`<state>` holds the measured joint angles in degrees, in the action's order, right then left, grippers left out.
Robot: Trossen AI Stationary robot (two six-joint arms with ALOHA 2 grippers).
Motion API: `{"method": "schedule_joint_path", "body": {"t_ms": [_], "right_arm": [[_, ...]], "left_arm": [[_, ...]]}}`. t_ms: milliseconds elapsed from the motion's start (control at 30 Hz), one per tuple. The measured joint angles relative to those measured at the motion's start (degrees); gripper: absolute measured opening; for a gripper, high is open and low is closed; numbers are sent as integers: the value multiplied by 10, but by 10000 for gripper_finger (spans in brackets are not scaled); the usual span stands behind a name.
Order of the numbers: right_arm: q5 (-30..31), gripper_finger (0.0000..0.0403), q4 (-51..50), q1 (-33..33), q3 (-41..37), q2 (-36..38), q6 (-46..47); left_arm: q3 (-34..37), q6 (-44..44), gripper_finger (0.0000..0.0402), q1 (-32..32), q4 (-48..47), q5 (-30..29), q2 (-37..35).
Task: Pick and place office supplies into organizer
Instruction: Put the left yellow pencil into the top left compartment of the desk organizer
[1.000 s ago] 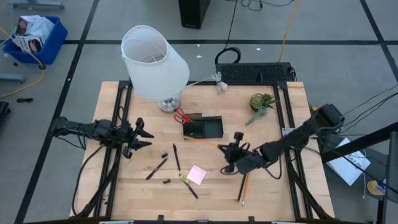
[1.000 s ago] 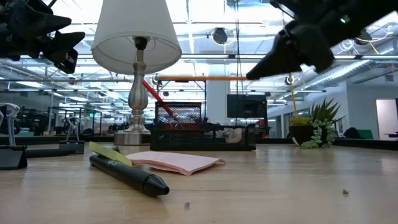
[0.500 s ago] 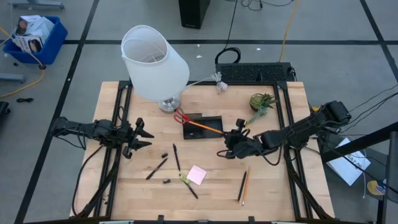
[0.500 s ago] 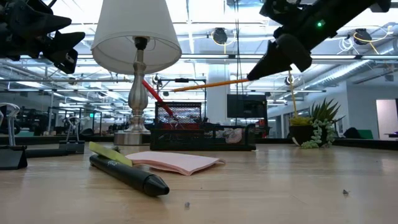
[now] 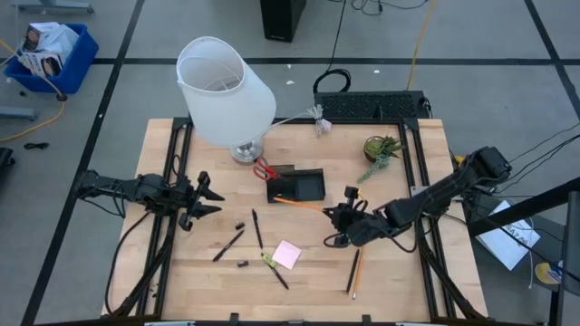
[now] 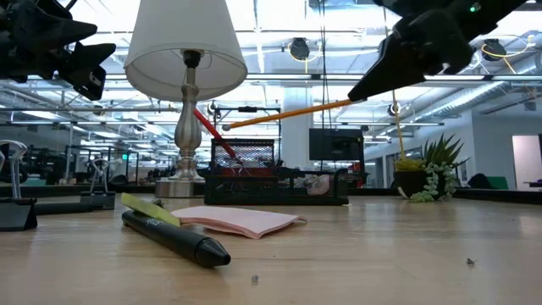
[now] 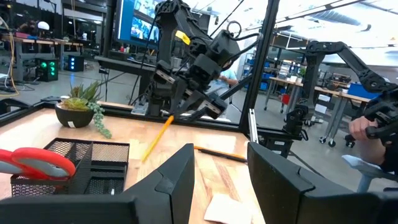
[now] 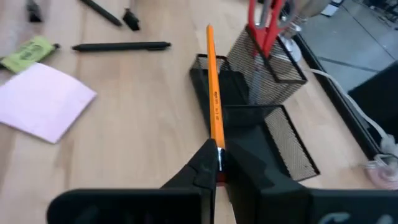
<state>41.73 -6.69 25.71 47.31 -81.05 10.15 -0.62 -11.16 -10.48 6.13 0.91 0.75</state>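
Note:
My right gripper (image 5: 333, 215) is shut on an orange pencil (image 5: 302, 204) above the table's middle. The pencil reaches left toward the black mesh organizer (image 5: 296, 184), where red-handled scissors (image 8: 267, 18) stand in the cup. In the low view the pencil (image 6: 288, 114) hangs in the air, its free end lower. A pink sticky-note pad (image 5: 287, 254), a yellow-green marker (image 5: 268, 261), black pens (image 5: 256, 228) and two pencils (image 5: 354, 272) lie flat on the table. My left gripper (image 5: 213, 199) waits open at the table's left side. My right gripper pinches the pencil near its right end (image 8: 217, 152) between its two fingers. The fingers come from the table's right, slanting down, and the pencil sticks out ahead of them, roughly along their line. It is lifted clear, its free end (image 8: 209, 28) slanting down over the organizer's near edge.
A lamp with a white shade (image 5: 225, 91) stands at the far left, right beside the organizer. A small potted plant (image 5: 381, 149) sits at the far right. Tiny black bits (image 5: 241, 263) lie near the pens. Bare wood lies between the organizer and the pad.
My right gripper swung with the pencil toward the far edge, over the organizer, then came back toward the near edge and rose a little. The pencil has gone from level to slanting, its free end now lower than the held end.

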Motion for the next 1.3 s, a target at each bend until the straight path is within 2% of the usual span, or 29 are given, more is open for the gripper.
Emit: {"method": "schedule_joint_path", "body": {"t_ms": [167, 333, 400, 500, 733, 867, 1033, 1167, 1300], "right_arm": [[-2, 17, 0, 19, 0, -1, -21], [-63, 17, -10, 29, 0, -1, -55], [-86, 17, -17, 33, 0, -1, -60], [-121, 17, -17, 39, 0, -1, -65], [-204, 17, 12, 46, 0, -1, -75], [-241, 12, 70, 48, 0, -1, -113], [-240, 2, 110, 39, 0, -1, -170], [-239, 9, 77, 32, 0, -1, -139], [-240, 15, 58, 36, -12, -5, -59]], "left_arm": [[0, 0, 152, 0, 0, 0, 0], [0, -19, 152, 0, 13, 0, 0], [0, -56, 152, -1, 23, 0, 0], [0, -162, 152, -5, 60, 0, 0], [0, -243, 152, -24, 54, -9, 11], [0, -306, 152, -41, 51, -8, 59], [0, -348, 152, -65, 103, -52, 157], [0, -376, 152, -78, 194, -55, 251], [0, -381, 152, -82, 269, -82, 341]]}}
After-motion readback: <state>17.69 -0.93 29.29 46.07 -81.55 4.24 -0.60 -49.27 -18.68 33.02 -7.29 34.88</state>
